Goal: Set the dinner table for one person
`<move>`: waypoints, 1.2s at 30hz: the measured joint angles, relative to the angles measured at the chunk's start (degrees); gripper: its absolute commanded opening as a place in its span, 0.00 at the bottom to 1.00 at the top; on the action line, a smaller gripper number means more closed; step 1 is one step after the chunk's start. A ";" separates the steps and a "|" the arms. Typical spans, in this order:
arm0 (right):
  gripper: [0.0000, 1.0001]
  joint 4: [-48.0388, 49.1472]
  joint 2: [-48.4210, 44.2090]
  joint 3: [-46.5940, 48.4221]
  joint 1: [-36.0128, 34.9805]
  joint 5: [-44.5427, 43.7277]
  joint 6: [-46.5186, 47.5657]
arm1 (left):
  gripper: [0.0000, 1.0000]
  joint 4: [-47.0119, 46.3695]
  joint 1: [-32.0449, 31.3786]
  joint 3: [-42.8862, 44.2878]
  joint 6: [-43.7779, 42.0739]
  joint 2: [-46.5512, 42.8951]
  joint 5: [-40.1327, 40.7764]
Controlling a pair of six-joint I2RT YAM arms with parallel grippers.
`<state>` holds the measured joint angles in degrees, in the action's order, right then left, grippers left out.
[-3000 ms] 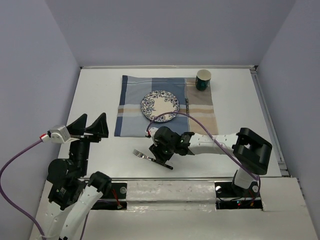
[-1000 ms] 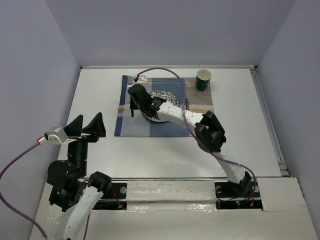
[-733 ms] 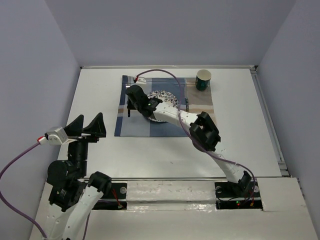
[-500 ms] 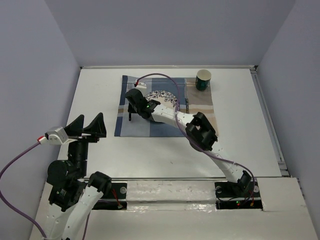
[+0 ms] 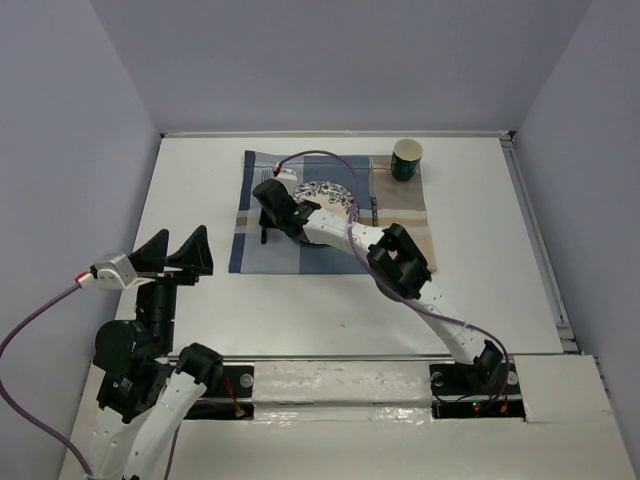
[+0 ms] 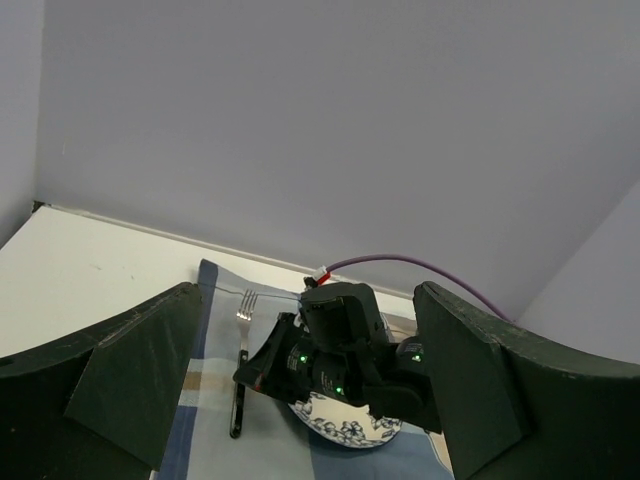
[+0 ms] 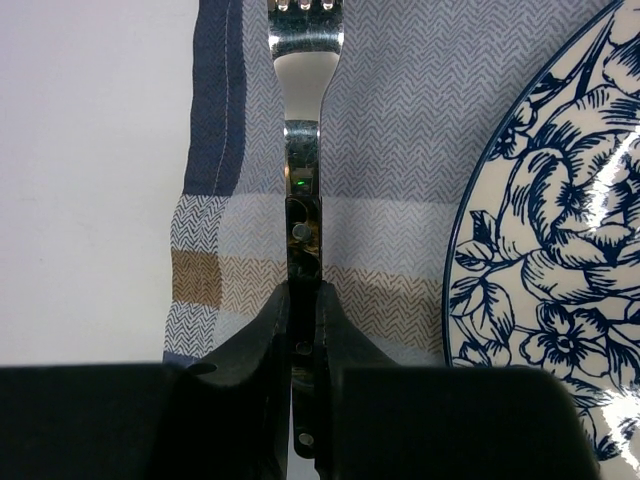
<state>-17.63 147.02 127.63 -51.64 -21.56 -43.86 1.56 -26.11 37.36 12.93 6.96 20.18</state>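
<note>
Dinner table [image 5: 480, 270] | fork [image 7: 303, 180] near-to-far, tines at far end | right gripper [image 7: 303, 300] clamps its handle

Bright even light, soft faint shadows, glare on fork [image 7: 302, 85], sharp focus

A blue-and-tan plaid placemat [image 5: 255, 255] lies toward my worktop's [image 5: 200, 180] far edge. On it I see a blue-flowered plate [image 5: 337, 191]. A fork [image 7: 305, 70] lies just left of the plate, tines toward the far edge. A green mug [image 5: 406, 159] stands on the placemat's far right corner.
</note>
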 measured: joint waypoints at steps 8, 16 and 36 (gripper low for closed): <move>0.33 0.02 0.44 0.39 0.26 0.11 -0.81 | 0.98 0.00 -0.15 0.00 0.00 0.20 -0.04; 0.47 0.07 0.92 1.27 0.31 0.13 -0.74 | 0.98 0.00 -0.15 0.00 0.00 0.39 -0.09; 0.96 21.84 -48.96 -42.95 -2.67 6.67 13.44 | 0.99 0.00 -0.15 0.00 -0.28 2.29 -0.35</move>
<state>4.21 98.06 84.68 -54.30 -14.90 -30.41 1.56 -26.26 37.36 12.64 9.26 19.84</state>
